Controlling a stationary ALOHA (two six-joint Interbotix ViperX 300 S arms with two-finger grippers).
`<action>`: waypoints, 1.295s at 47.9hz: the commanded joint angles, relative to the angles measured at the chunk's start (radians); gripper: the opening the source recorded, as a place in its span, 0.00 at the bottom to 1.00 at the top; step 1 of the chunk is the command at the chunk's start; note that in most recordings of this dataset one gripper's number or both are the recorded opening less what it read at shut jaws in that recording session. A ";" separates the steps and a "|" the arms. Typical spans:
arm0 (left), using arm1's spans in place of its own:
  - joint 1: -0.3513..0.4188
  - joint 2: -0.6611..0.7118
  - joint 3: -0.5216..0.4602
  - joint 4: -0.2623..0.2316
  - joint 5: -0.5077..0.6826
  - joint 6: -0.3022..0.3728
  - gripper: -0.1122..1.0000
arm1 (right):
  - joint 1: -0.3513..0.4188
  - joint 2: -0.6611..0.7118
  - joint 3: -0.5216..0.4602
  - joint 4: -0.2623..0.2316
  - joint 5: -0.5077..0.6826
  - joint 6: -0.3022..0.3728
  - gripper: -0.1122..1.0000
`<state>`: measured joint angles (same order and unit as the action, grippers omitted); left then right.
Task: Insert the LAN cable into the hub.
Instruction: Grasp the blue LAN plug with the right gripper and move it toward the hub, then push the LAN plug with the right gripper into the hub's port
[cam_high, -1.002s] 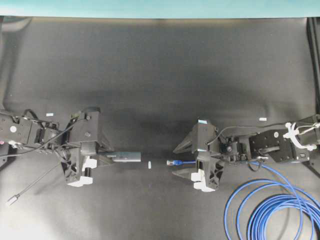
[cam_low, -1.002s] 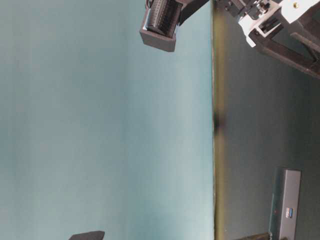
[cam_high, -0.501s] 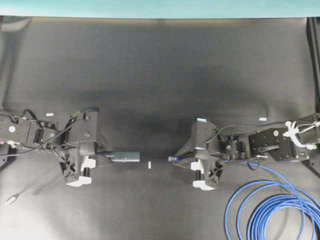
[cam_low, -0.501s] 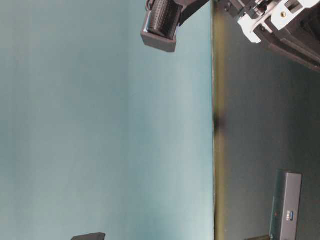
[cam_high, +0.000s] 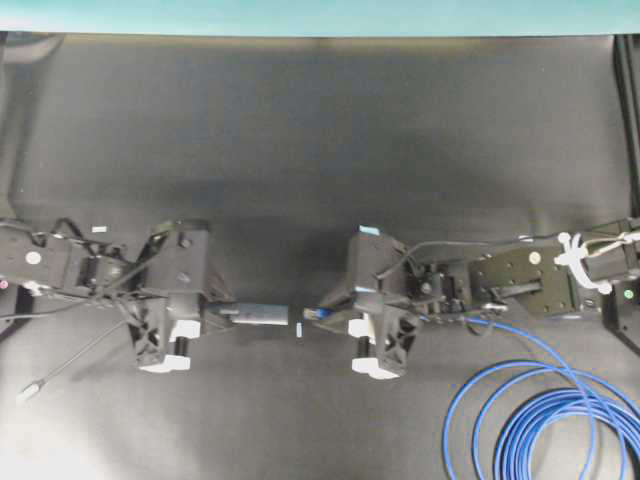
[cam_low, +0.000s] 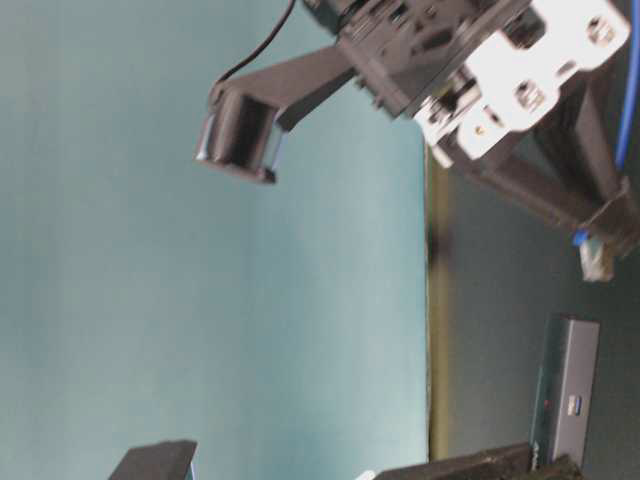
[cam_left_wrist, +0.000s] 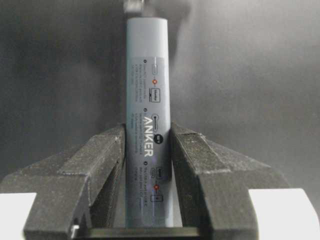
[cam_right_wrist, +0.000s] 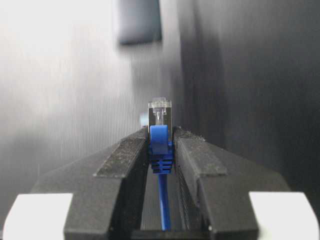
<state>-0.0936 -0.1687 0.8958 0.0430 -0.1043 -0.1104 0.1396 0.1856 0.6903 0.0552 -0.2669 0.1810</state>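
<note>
The hub (cam_high: 262, 314) is a slim dark grey bar held level by my left gripper (cam_high: 222, 314), which is shut on it. In the left wrist view the hub (cam_left_wrist: 147, 90) sticks out forward between the fingers (cam_left_wrist: 107, 150) of that gripper (cam_left_wrist: 147, 131). My right gripper (cam_high: 325, 314) is shut on the blue boot of the LAN cable (cam_high: 540, 420). Its clear plug (cam_high: 310, 314) points at the hub's free end with a small gap between them. In the right wrist view the plug (cam_right_wrist: 160, 111) stands out past the gripper (cam_right_wrist: 161, 134), with the hub (cam_right_wrist: 139, 21) blurred ahead. The table-level view shows the plug (cam_low: 597, 260) above the hub (cam_low: 565, 400).
The blue cable lies coiled at the front right of the black mat (cam_high: 320, 150). The hub's thin grey tail ends in a silver plug (cam_high: 25, 392) at the front left. A small white mark (cam_high: 299, 329) lies on the mat under the gap.
My right gripper closed on the plug, then carried it left until it is close to the hub's end. The left gripper and hub shifted slightly right.
</note>
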 joint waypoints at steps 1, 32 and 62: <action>0.003 -0.002 -0.028 0.005 0.003 0.002 0.35 | -0.003 -0.017 -0.028 -0.002 -0.002 -0.008 0.22; 0.023 0.002 -0.028 0.005 0.003 0.005 0.35 | -0.003 -0.014 -0.054 -0.002 0.000 -0.008 0.22; 0.041 0.011 -0.048 0.005 0.005 0.018 0.35 | -0.020 0.006 -0.110 -0.002 0.120 -0.009 0.22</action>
<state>-0.0552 -0.1519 0.8759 0.0445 -0.0936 -0.0966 0.1227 0.1979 0.6044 0.0552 -0.1488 0.1795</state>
